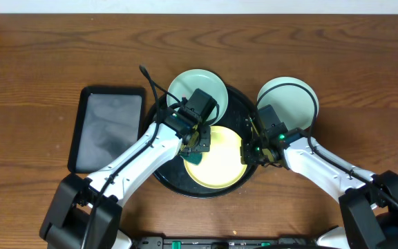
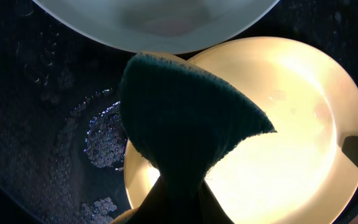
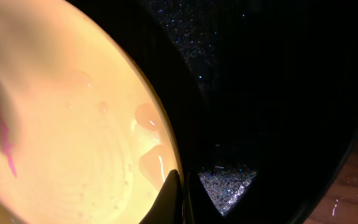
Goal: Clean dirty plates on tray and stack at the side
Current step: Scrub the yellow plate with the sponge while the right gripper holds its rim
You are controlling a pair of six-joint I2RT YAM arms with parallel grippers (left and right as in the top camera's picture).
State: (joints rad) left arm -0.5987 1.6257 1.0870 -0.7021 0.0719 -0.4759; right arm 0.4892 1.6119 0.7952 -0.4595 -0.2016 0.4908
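Left fingers (image 1: 199,143) are pinched shut on the sponge (image 2: 185,118), holding it at the left edge of the yellow plate (image 1: 221,164) on the tray (image 1: 168,180), ready for wiping. My right fingers (image 3: 168,198) nip its right rim, I judge to steady it. One mint plate (image 1: 188,84) waits far on the tray; the other mint plate (image 1: 282,98) sits on the tabletop, far right.
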